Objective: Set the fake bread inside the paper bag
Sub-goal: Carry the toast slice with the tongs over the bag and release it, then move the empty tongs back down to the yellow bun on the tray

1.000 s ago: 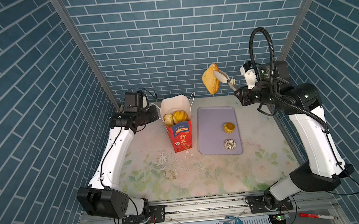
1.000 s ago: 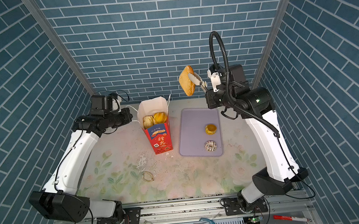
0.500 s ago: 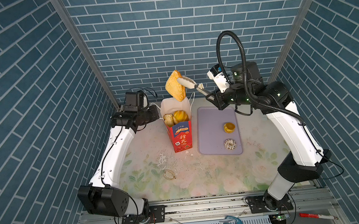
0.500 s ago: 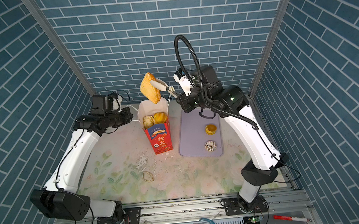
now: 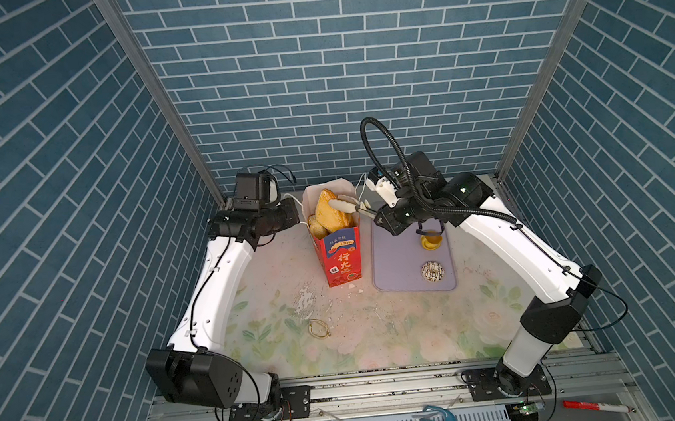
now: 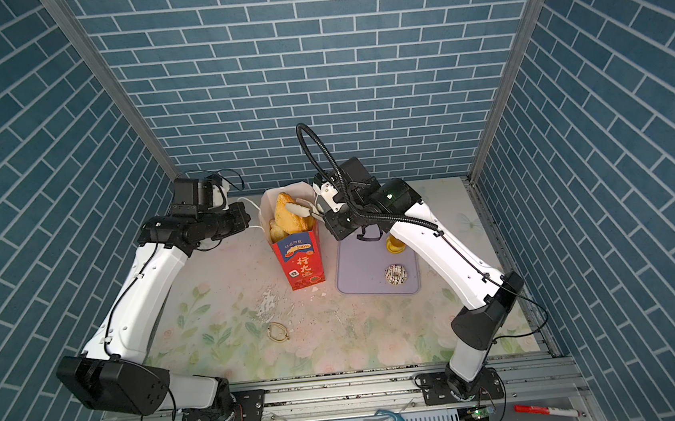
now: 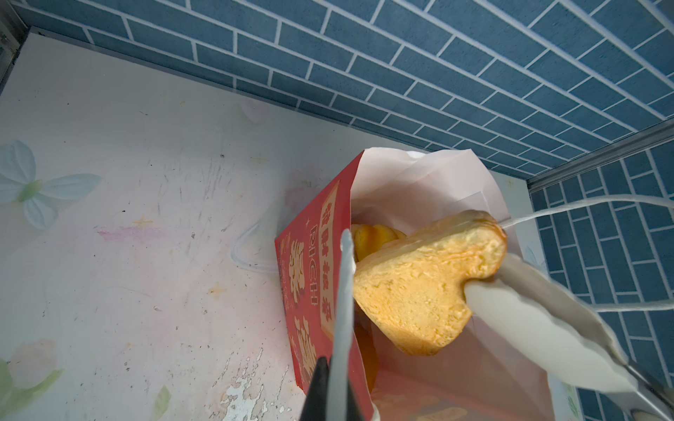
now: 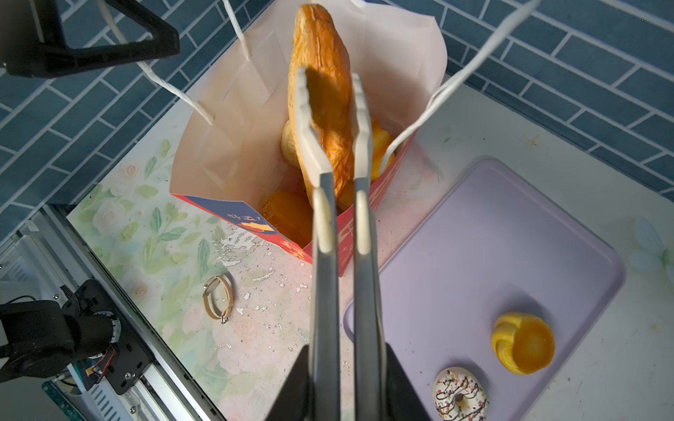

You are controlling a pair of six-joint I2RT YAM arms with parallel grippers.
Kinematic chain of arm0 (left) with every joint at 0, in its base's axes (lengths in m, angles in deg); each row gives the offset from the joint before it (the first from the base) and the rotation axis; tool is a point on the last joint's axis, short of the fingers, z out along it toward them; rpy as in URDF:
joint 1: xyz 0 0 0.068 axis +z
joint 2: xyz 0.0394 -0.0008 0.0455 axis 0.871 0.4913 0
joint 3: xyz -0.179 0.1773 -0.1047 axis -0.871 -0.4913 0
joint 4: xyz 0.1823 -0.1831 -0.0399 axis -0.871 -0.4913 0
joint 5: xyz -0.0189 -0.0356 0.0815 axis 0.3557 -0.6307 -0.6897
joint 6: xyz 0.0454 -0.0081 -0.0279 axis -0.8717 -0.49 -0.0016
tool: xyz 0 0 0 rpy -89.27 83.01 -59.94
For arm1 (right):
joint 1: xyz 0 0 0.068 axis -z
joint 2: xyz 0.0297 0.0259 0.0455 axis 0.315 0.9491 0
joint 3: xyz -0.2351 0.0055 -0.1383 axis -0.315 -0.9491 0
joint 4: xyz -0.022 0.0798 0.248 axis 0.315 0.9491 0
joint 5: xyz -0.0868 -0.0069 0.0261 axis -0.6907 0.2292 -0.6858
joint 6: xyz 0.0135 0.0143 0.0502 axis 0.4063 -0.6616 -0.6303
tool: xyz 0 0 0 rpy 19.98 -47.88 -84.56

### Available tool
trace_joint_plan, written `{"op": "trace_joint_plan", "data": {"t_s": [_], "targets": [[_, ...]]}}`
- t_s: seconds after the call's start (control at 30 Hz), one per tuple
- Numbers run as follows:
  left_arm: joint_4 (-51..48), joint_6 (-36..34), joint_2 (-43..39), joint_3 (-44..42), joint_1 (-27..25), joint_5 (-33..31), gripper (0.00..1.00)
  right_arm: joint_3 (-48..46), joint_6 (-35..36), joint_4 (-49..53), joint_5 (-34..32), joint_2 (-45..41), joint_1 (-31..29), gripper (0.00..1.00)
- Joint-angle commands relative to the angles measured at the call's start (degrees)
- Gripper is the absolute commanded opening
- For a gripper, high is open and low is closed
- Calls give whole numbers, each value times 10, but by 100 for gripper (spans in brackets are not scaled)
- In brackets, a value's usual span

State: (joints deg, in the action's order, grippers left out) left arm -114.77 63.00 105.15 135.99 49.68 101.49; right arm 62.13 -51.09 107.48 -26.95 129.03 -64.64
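Seen from above, a floral surface (image 5: 400,331) is walled in by blue brick panels, with two white robot arms on it.

At the left, the left end effector (image 7: 345,248) lies along the left rim of the paper bag (image 5: 342,257). Its fingers are pressed together. Whether paper is pinched between them cannot be told.

The tall red bag stands upright in the middle, already holding several golden pastries. A large loaf (image 5: 330,216) stands on end in its mouth, the lower part inside and the top above the rim. The right end effector (image 8: 328,76) reaches over the bag's right rim and is starting to open around the loaf, one finger denting its soft side.

To the right, a lilac tray (image 5: 394,256) lies flat beside the bag. On it are a yellow bun (image 5: 430,243) and a white drizzled doughnut (image 5: 433,271).

Risks: the loaf seems to rest on the pastries below, so once let go it could lean and tip out over the rim. The bag's white cord handle runs close to the right fingers. Pulling back could snag it and drag the light bag over. The bag looks nearly full, so the last two pieces may not fit.

Writing: the bag's front shows "100%" on a blue patch above large Chinese characters beginning 行大. Its side reads "RICH".
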Motion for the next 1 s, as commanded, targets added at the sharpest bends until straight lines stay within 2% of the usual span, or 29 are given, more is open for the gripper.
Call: {"op": "trace_joint_plan", "data": {"t_s": [0.0,0.17,0.43,0.63,0.8,0.97], "targets": [[0,-1,-1,10,-3,0,0,39,6,-22,-27,-7,-5,36],[1,0,-1,7,-3,1,0,77,16,-1,-45,3,-5,41],[2,-5,-3,8,-3,-1,0,135,24,12,-77,-9,-5,41],[4,-3,3,13,-3,3,0,178,38,66,-161,-26,4,42],[-1,-5,-2,14,-2,-2,0,104,12,78,-187,-79,45,42],[2,-5,-5,9,-3,-2,0,-23,-32,75,-187,-149,108,44]]}}
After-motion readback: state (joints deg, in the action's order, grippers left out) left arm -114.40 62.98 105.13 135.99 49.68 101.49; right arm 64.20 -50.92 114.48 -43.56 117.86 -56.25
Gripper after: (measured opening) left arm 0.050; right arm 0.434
